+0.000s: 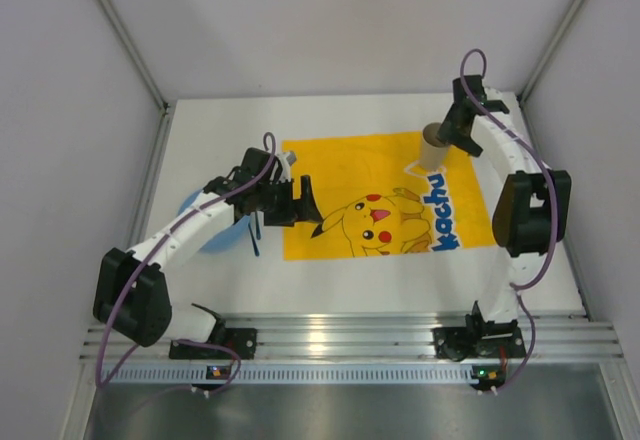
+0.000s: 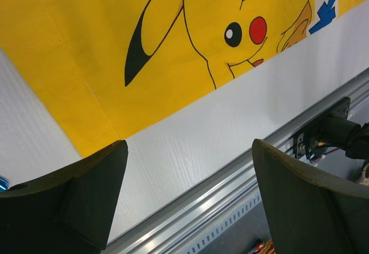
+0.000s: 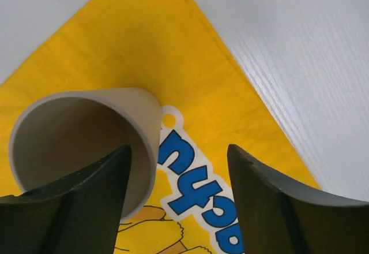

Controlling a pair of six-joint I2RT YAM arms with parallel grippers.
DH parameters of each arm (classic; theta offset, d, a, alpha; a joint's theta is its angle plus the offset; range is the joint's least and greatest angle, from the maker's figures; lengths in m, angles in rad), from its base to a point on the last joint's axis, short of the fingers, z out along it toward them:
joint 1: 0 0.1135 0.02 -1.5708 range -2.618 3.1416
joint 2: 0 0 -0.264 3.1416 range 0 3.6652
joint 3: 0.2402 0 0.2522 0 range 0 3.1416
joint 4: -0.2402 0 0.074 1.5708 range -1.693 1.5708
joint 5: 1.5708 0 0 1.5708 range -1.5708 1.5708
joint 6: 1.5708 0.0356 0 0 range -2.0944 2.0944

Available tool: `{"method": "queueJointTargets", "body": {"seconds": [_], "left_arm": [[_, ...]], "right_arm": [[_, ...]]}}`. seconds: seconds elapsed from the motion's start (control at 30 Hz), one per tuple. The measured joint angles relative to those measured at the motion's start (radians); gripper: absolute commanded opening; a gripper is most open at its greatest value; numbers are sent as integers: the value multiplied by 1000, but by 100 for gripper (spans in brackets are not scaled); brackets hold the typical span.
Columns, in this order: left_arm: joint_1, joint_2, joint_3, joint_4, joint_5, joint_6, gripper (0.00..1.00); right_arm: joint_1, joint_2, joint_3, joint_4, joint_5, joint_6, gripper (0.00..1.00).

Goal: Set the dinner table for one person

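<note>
A beige cup stands upright on the far right corner of the yellow Pikachu mat, which lies on the white dinner table. My right gripper hangs open just above the cup. Its left finger is over the cup's mouth, its right finger is outside, and neither presses the wall. My left gripper is wide open and holds nothing, above the mat's left near part.
A blue plate lies left of the mat, mostly hidden under my left arm, with a dark thin utensil beside it. An aluminium rail runs along the near edge. Grey walls stand on both sides.
</note>
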Motion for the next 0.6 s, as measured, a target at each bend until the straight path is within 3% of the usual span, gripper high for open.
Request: {"method": "queueJointTargets", "body": {"seconds": [0.17,0.2,0.23,0.43,0.6], "left_arm": [[0,0,0,0,5,1,96],[0,0,0,0,5,1,97],[0,0,0,0,5,1,98],[-1,-6,34,-59,-82,0,98],[-18,-29,292,-192,-365,2,98]], "right_arm": [[11,-8,29,-4,-9,-6,81],[13,-11,40,-4,-10,-9,96],[14,-15,55,-4,-13,-7,100],[18,-94,117,-12,-26,-29,100],[39,-227,164,-18,-12,-70,100]]}}
